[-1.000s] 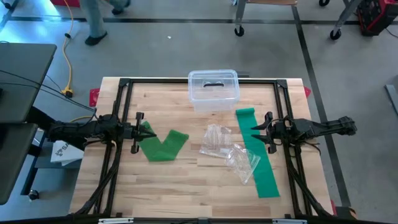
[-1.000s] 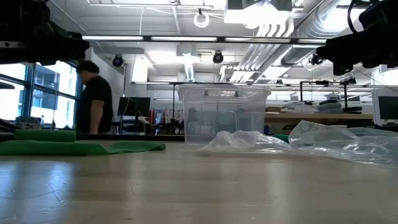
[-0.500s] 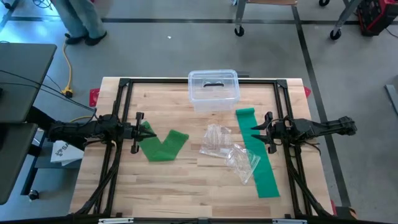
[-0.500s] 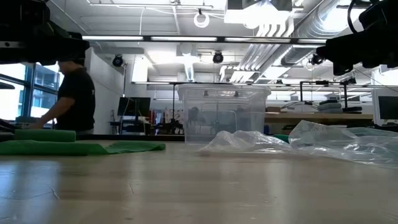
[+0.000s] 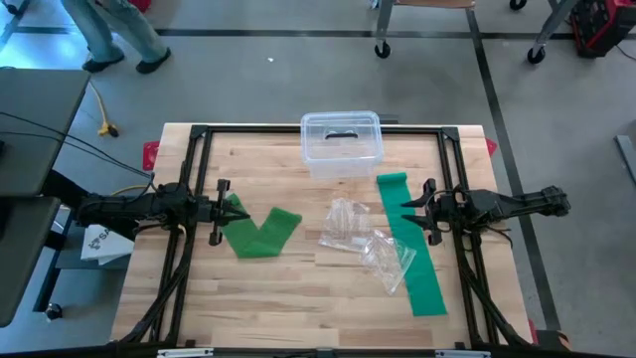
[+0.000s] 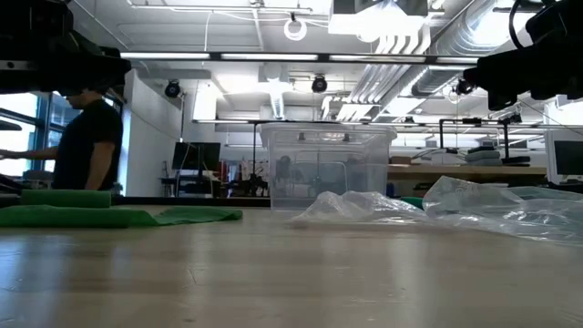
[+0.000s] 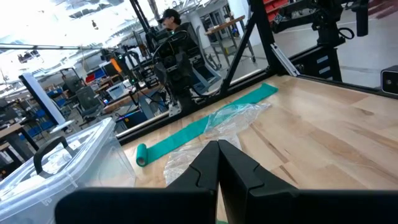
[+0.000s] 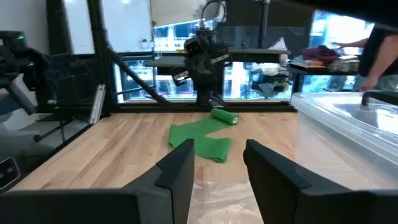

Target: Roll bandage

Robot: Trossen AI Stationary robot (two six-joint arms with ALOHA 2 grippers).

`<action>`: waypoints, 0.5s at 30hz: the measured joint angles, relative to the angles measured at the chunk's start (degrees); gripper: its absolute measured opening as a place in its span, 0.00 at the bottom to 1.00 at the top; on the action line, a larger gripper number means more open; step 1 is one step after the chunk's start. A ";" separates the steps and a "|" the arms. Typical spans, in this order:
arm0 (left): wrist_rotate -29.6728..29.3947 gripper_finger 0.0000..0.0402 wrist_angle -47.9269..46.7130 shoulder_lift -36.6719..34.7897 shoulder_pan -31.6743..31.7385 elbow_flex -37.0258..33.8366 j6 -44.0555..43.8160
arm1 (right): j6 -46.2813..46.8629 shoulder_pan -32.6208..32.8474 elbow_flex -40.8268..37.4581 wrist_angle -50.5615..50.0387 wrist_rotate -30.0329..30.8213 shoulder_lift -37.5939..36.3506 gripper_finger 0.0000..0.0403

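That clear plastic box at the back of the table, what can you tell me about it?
The clear plastic box is a see-through rectangular tub with rounded corners and a lid on top, standing upright at the far middle edge of the wooden table. A dark handle-like shape shows on the lid from above. It looks like thin, stiff plastic, and it looks empty. Nothing touches it; the crumpled clear bags lie apart, nearer the front.

A wooden table (image 5: 298, 288) carries a clear lidded bin (image 5: 341, 142); beside it lie crumpled plastic bags (image 5: 368, 242), flanked by a folded green bandage (image 5: 256, 232) and a long green strip (image 5: 412, 249).
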 joint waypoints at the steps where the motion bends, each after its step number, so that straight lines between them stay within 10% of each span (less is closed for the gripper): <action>1: -0.02 0.00 -0.01 0.00 -0.01 -0.01 0.00 | 0.16 -0.18 0.00 0.68 2.47 0.01 0.34; 11: 0.00 0.00 0.00 0.02 -0.02 -0.01 0.00 | -15.19 -1.59 0.02 1.77 14.59 0.02 0.34; 15: 0.00 0.00 0.00 0.02 0.00 -0.02 0.00 | 2.18 -1.57 0.02 6.15 9.23 0.08 0.34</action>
